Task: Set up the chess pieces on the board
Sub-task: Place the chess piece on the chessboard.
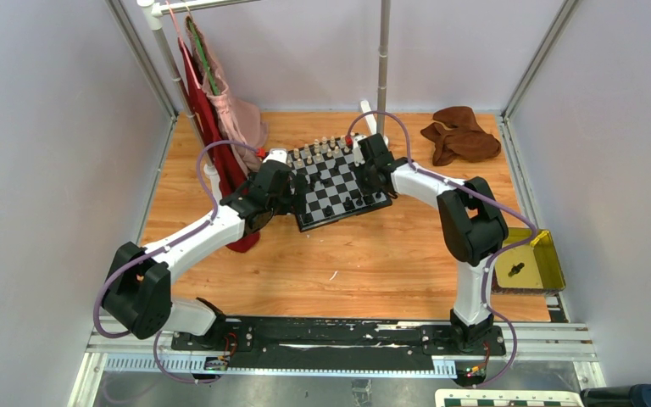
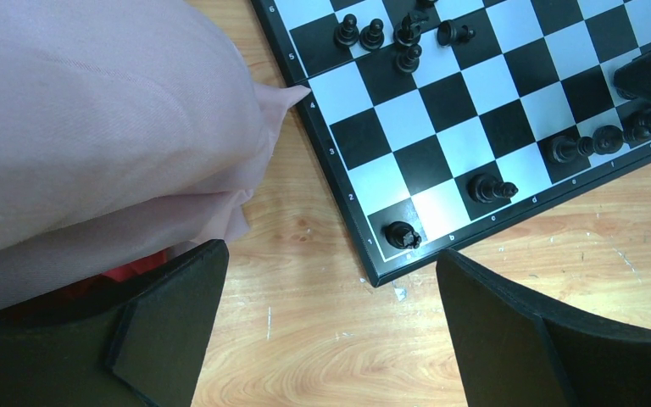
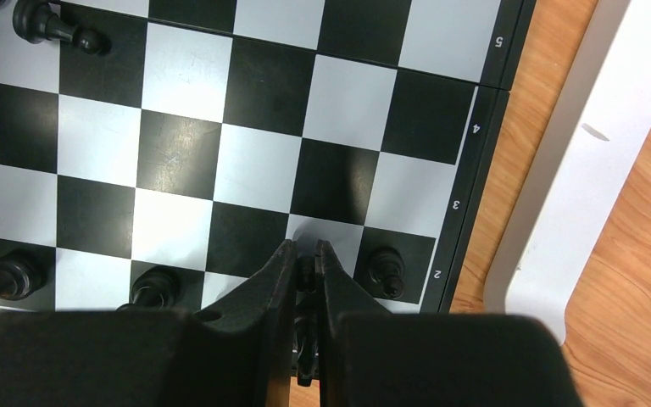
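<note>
The board point(image 1: 331, 180) lies at the middle of the wooden table. Cream chess pieces point(image 1: 322, 151) stand along its far rows and black ones point(image 1: 343, 203) near its front edge. My right gripper point(image 3: 305, 250) hangs over the board's right edge point(image 3: 475, 170), shut on a black piece point(image 3: 305, 275). Another black piece point(image 3: 386, 270) stands just beside it. My left gripper point(image 2: 331, 280) is open over bare table at the board's near left corner point(image 2: 375, 273), holding nothing. Close to that corner stand a black piece point(image 2: 401, 235) and a second one point(image 2: 492, 187). Several black pieces point(image 2: 390, 34) cluster farther in.
Pink cloth point(image 2: 93, 127) hangs against the board's left side, under a garment rack point(image 1: 220, 110) with red and pink clothes. A white stand base point(image 3: 559, 195) lies right of the board. A brown cloth point(image 1: 462, 134) is at the back right, a yellow tray point(image 1: 530, 263) at the right edge.
</note>
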Controlling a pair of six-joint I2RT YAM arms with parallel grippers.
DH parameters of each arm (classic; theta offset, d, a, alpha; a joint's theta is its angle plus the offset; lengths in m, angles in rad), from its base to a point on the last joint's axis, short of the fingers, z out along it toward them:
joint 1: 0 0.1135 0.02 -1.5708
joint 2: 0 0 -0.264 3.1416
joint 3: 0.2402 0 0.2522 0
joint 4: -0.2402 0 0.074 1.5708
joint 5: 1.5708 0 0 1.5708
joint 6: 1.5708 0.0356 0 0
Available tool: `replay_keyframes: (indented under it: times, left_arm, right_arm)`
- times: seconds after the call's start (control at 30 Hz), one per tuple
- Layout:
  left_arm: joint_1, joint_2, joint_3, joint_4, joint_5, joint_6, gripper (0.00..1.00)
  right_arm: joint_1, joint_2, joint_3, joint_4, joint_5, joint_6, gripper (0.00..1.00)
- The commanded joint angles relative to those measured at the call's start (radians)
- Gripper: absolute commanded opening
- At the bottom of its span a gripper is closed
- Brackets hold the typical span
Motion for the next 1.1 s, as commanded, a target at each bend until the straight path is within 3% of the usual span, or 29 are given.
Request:
replay_keyframes:
  times: [0.0,0.27,0.6,1.07]
  left_arm:
    - [0.007,-0.019,-0.002,-0.008,0.011,-0.003,1.00]
    - [0.007,-0.013,-0.002,-0.005,0.011,0.000,1.00]
    - [0.007,-0.006,-0.004,0.001,0.013,0.000,1.00]
    - [0.007,-0.012,-0.001,0.004,0.010,-0.009,1.00]
  right_arm:
    - [-0.014,-0.025,-0.014,0.003,0.016,0.004,0.10]
    - [-0.017,-0.015,0.000,0.005,0.015,0.003,0.13]
    - [-0.019,-0.007,0.015,-0.006,0.049,0.001,0.28]
    - [-0.017,-0.014,0.078,-0.024,0.016,-0.014,0.30]
